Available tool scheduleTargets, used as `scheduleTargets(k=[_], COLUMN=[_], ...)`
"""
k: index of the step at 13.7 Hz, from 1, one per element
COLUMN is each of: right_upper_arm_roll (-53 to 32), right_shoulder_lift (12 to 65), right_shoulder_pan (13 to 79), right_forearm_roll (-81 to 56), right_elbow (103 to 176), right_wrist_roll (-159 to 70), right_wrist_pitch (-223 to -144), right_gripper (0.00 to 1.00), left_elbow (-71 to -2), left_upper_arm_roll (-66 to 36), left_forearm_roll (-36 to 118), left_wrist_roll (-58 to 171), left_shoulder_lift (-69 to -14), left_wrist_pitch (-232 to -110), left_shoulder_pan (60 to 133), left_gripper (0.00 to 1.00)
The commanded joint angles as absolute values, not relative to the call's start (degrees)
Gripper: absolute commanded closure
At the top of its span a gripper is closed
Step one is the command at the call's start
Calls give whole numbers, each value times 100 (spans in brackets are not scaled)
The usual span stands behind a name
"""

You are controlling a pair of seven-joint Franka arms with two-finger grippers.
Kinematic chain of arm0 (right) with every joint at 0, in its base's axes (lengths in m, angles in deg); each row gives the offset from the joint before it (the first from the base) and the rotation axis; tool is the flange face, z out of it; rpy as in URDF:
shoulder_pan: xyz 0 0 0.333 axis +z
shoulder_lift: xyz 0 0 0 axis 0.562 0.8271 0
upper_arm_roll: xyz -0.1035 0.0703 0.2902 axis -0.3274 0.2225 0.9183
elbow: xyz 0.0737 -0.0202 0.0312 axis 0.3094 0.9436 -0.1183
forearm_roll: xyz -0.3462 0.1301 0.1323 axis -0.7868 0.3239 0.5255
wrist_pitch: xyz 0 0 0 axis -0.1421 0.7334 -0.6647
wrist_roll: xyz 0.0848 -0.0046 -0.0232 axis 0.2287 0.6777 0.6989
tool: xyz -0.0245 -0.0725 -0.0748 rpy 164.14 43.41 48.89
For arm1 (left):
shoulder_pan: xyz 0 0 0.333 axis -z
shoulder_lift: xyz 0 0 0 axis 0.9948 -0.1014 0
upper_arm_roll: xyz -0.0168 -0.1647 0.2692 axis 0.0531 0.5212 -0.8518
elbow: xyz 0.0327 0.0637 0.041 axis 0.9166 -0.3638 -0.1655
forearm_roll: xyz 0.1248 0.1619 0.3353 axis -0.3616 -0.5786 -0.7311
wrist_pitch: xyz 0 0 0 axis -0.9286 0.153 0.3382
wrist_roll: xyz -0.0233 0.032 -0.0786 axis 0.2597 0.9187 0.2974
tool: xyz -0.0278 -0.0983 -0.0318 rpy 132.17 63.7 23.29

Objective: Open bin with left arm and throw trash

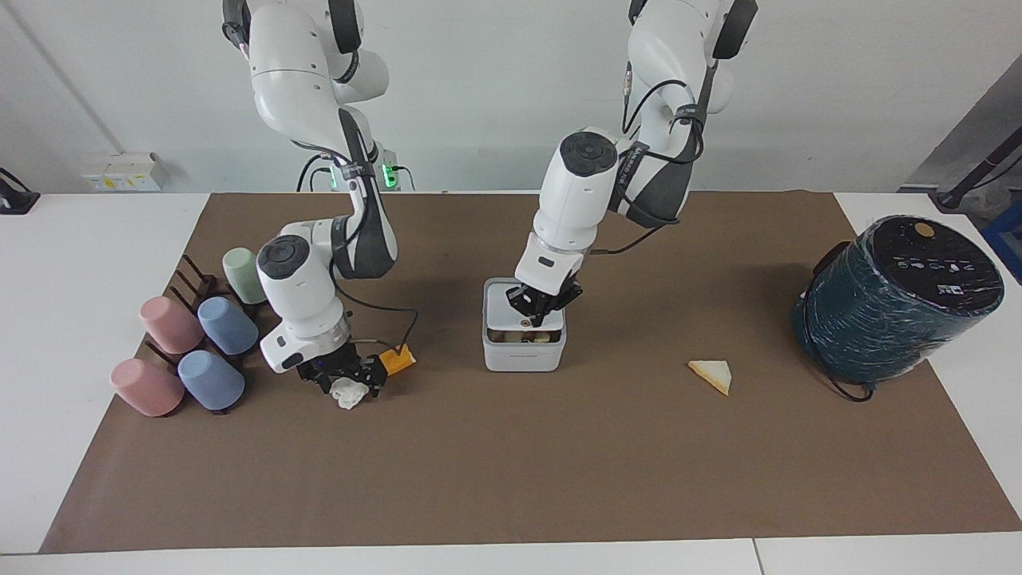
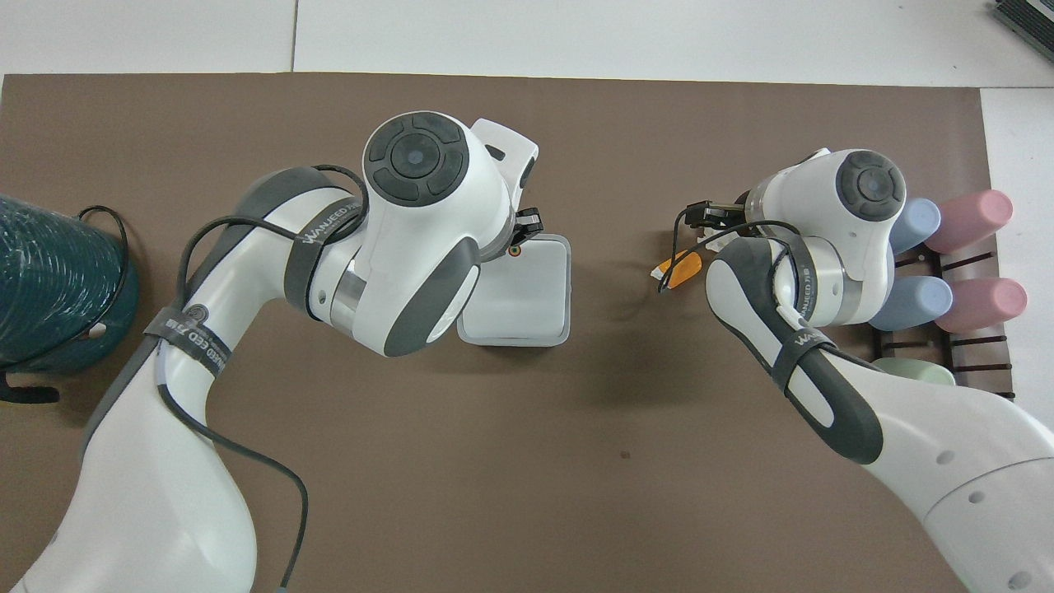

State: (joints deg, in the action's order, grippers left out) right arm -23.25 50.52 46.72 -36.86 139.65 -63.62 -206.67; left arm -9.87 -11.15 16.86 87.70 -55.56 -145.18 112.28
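Observation:
The white square bin stands mid-mat. Its lid is tilted up at the edge farther from the robots, showing a dark gap with scraps inside. My left gripper is shut, its tips on the lid by the orange dot. My right gripper is down at the mat, open, its fingers on either side of the crumpled white tissue wad. The orange-yellow chunk lies just beside it. A pale bread slice lies on the mat between the bin and the teal cylinder.
A rack of pastel cups lies at the right arm's end of the mat, close to the right gripper. A big dark-teal wrapped cylinder with a cable sits at the left arm's end.

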Motion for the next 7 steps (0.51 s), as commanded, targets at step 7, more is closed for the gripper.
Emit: scheduleTargets(k=[7], right_upper_arm_roll=[-2327], right_shoulder_lift=[4899], right_shoulder_pan=[4580], right_forearm_roll=[-3574], right_elbow=[13861], right_wrist_roll=[-6400], right_wrist_pitch=[-20039], right_gripper=[100], left_elbow=[-353], left_upper_arm_roll=[-1182], left_forearm_roll=[1647], left_wrist_roll=[8762], left_shoulder_lift=[-5155], left_wrist_pitch=[-12556], left_shoulder_pan=[11065], left_gripper=[100])
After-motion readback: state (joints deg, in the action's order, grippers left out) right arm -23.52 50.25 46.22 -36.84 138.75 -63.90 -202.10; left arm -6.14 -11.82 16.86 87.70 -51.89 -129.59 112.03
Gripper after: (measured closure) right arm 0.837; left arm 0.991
